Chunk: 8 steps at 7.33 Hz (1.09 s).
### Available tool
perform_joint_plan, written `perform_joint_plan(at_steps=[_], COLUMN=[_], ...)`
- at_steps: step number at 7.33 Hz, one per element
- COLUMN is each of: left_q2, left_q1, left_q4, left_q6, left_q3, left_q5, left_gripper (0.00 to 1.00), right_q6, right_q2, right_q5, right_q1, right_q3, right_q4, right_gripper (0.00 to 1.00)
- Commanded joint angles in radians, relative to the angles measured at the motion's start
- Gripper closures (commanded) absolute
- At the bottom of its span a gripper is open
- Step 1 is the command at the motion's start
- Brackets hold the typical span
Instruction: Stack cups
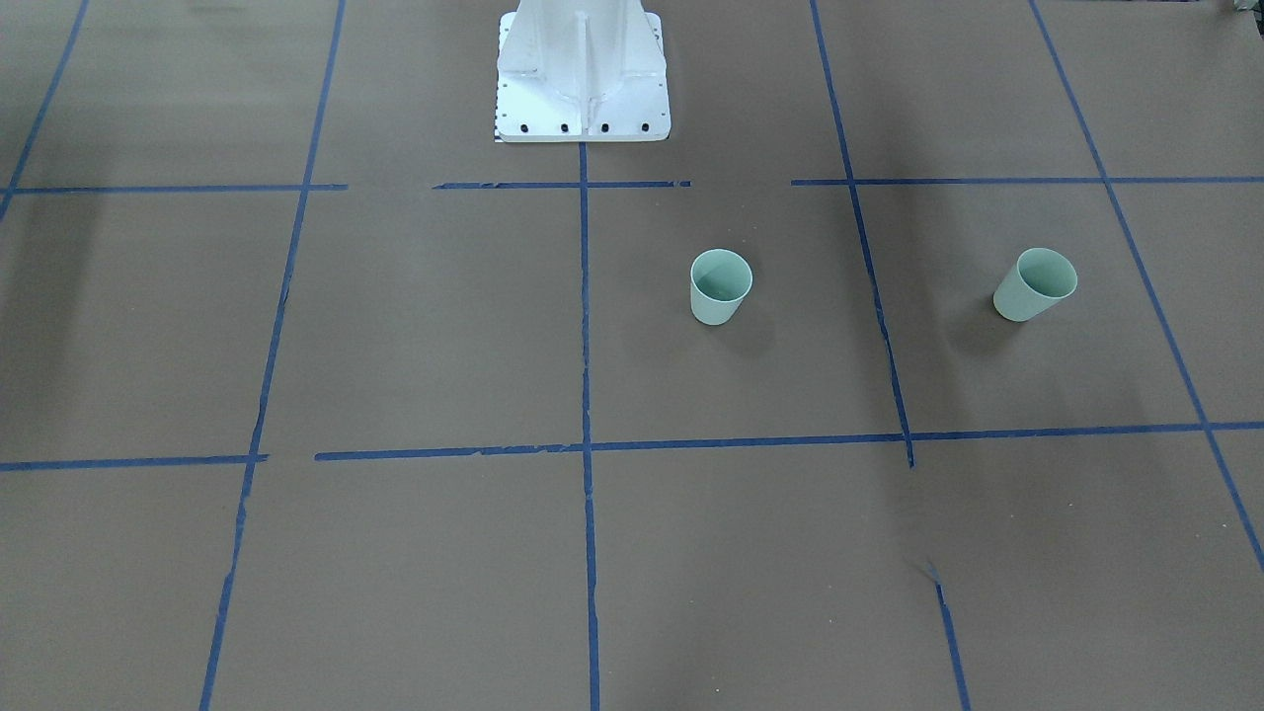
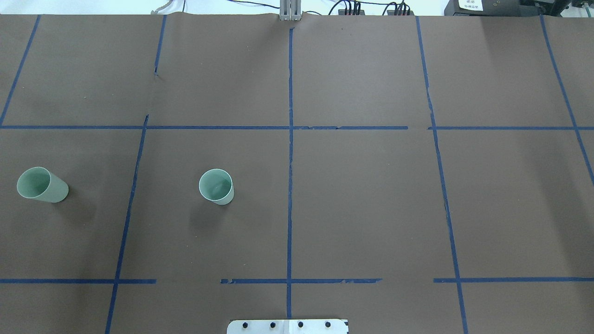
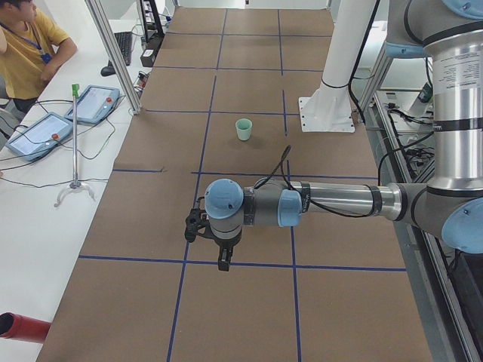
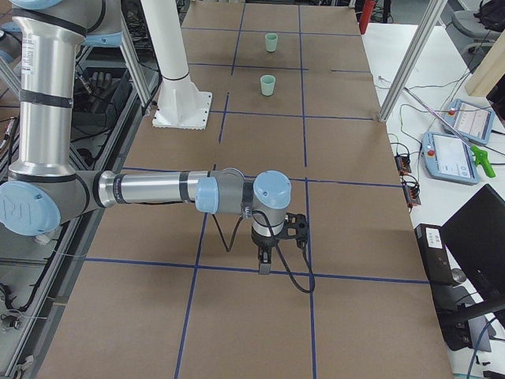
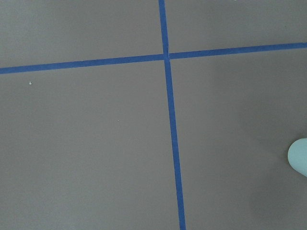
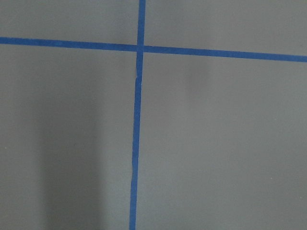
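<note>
— Left tool (image 3: 223,262) hangs above the table (image 2: 371,208), lower middle of the left side view, no cup in it. Whether its jaws are apart or together, I cannot tell. Right tool (image 4: 263,268): same finding, lower middle of the right side view.
— Cups?
— Both upright, mouths up, well apart. Edge cup (image 2: 42,185) at the overhead view's left edge; centre cup (image 2: 216,187) left of centre.
— Recommendation?
— Assign the left tool, since both cups stand on its side. Descend straight over one wall of the edge cup and pinch lightly below the rim, as the thin plastic likely flexes. Lift clear, centre over the other rim, lower vertically, release once seated.
</note>
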Motion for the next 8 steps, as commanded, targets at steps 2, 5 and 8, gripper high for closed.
perform_joint_plan(at_steps=[2, 5, 8], left_q2=[-0.042, -0.034, 0.030], left_q1=[0.024, 0.164, 0.351], left_q4=[-0.005, -0.168, -0.522], left_q6=[0.002, -0.257, -0.653], left_q3=[-0.009, -0.011, -0.005], left_q5=[-0.006, 0.004, 0.096], left_gripper=[0.00, 0.00, 0.00], right_q6=[0.000, 0.000, 0.000], right_q2=[0.000, 0.000, 0.000], right_q5=[0.000, 0.000, 0.000], right_q1=[0.001, 0.001, -0.001], right_q3=[0.000, 0.000, 0.000], right_q4=[0.000, 0.000, 0.000], right_gripper=[0.00, 0.00, 0.00])
